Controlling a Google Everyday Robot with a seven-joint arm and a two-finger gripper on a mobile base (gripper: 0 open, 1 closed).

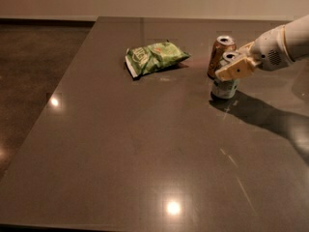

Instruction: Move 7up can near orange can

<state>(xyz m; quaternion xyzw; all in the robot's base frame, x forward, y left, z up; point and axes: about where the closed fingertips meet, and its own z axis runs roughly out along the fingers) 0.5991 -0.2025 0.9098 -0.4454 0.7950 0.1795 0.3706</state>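
7up can (225, 87) is just beside orange can (220, 52) — gripper (235, 67) opening around it, release under way.

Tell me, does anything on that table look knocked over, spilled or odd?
Nothing stands out. The 7up can and the orange can both stand upright, close together, with no spill on the table. The green chip bag lies flat, somewhat crumpled. The gripper is at the 7up can's top.

No lettering can be read on the 7up can (224, 87), the orange can (217, 57) or the green chip bag (153, 57). The gripper (227, 67) is letting go of the 7up can, at five o'clock from the orange can.
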